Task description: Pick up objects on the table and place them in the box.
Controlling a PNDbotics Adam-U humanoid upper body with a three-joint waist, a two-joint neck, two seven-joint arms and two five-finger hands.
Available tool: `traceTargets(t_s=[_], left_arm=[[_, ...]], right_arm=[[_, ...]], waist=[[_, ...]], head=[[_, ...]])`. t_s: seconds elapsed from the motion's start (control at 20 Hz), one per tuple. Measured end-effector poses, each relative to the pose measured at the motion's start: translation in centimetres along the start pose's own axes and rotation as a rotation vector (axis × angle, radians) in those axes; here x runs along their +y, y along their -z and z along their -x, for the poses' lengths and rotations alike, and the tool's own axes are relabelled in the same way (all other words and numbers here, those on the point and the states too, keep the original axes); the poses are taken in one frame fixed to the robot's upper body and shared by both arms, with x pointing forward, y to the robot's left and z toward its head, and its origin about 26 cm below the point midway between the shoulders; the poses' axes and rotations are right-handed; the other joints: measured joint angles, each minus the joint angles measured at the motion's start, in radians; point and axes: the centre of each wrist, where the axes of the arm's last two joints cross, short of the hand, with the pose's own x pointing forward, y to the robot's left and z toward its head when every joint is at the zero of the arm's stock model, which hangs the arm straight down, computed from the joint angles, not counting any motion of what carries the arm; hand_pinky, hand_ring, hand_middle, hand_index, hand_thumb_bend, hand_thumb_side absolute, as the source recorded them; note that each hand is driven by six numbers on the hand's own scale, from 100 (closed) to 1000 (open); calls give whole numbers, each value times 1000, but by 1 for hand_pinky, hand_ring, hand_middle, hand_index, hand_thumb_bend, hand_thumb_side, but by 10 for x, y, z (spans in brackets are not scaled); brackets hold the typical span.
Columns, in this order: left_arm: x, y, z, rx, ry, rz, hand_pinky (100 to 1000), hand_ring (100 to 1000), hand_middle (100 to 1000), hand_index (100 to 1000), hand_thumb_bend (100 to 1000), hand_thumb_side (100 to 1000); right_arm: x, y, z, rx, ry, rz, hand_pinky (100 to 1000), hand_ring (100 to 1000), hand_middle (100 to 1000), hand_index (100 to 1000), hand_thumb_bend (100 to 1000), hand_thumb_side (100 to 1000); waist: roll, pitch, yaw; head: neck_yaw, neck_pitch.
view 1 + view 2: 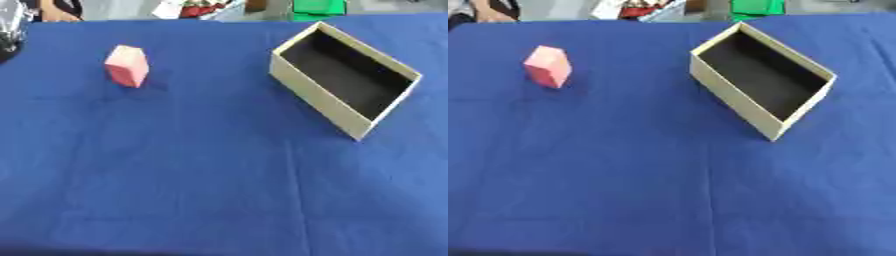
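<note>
A pink block (pixel 128 66) stands upright on the blue tablecloth (pixel 201 165) at the far left. To the right lies an open cream box (pixel 315 95) with a dark inside, set at an angle; nothing shows inside it. Only part of my left hand appears, in the left eye view.
Beyond the table's far edge sit a green object (pixel 318 7) and some red and white clutter (pixel 188 8). Part of my left hand shows at the upper left edge of the left eye view.
</note>
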Motion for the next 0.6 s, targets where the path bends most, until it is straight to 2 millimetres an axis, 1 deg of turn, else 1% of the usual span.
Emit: traceTargets(t_s=[0.25,0.6], left_arm=[[0,1,0,-3,-2,-1,731,783,794,866,489,752],[1,4,-2,-17,-6,3,740,789,797,870,486,751]], right_arm=[[0,0,0,-1,1,2,846,845,881,894,100,1000],[0,0,0,1,1,6,846,845,881,894,100,1000]], waist=[[1,0,0],[0,6,0]], head=[[-7,-1],[-8,-17]])
